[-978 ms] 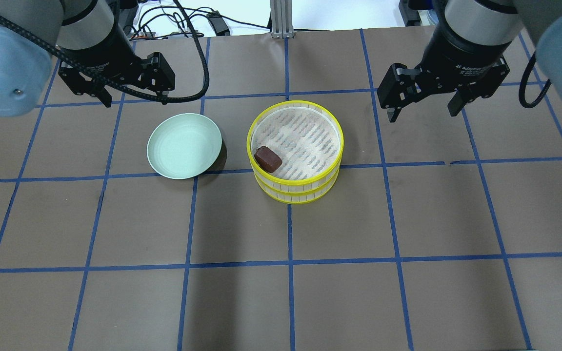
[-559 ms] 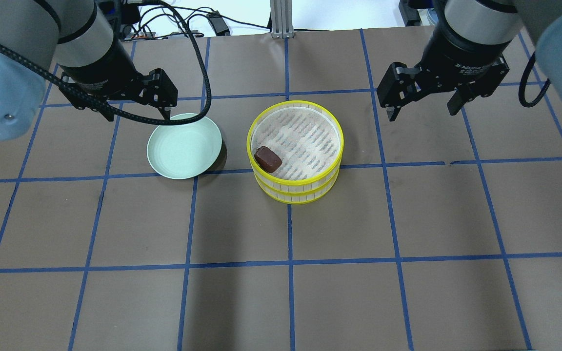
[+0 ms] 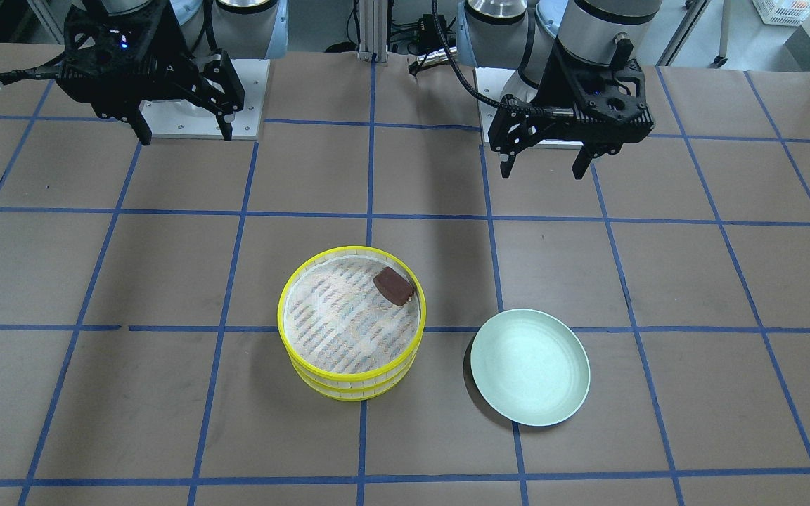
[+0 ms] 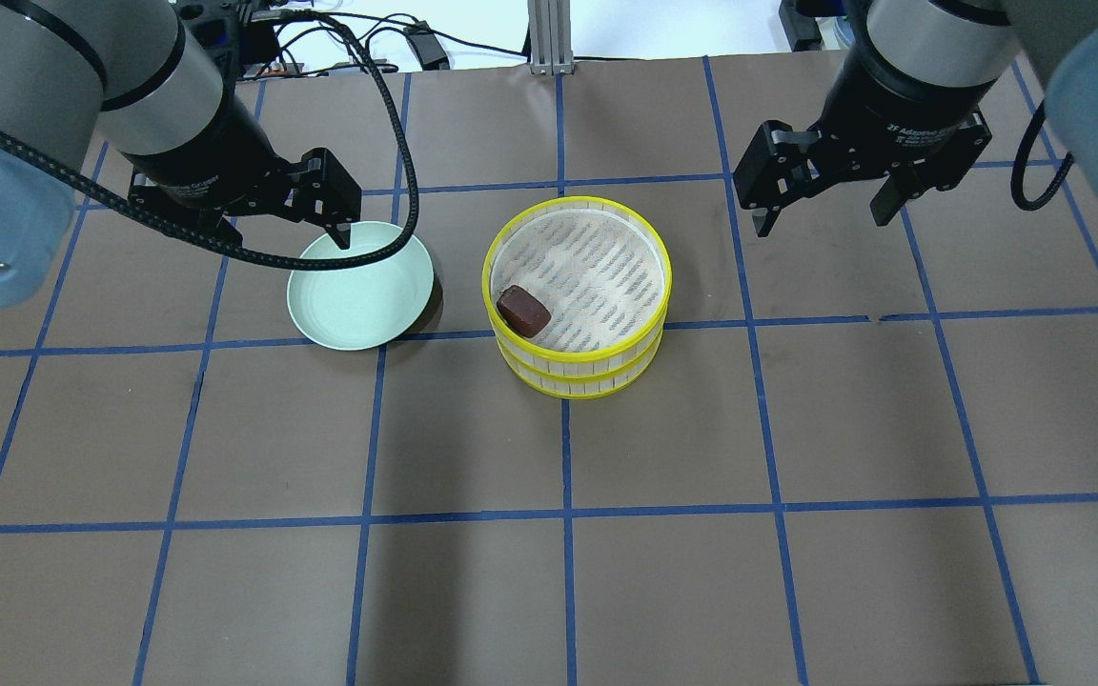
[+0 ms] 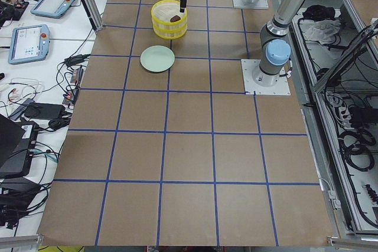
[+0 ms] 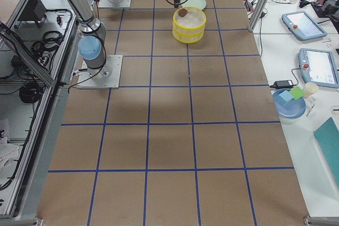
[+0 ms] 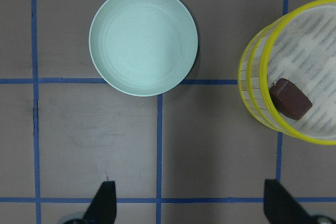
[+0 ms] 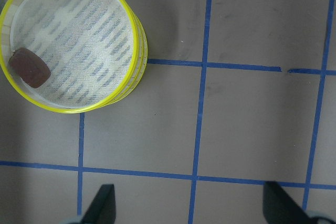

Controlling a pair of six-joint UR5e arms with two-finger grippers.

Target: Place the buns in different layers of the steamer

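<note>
The steamer point(image 4: 587, 367) stands mid-table as two yellow-rimmed trays stacked together. The dark reddish-brown bun point(image 4: 522, 310) lies on the top tray's mesh floor at its left edge. It also shows in the left wrist view point(image 7: 291, 98) and the right wrist view point(image 8: 30, 67). The creamy-white bun is out of sight. My left gripper point(image 4: 277, 227) is open and empty, raised over the far left rim of the plate point(image 4: 360, 284). My right gripper point(image 4: 823, 219) is open and empty, raised to the right of and beyond the steamer.
The mint-green plate point(image 3: 530, 365) is empty and sits just left of the steamer point(image 3: 349, 376) in the overhead view. Brown paper with blue tape lines covers the table. Cables and a metal post lie past the far edge.
My left gripper has moved right and nearer, from beyond the plate's left to over its far rim. The right gripper has barely moved. The steamer, bun and plate are unmoved.
</note>
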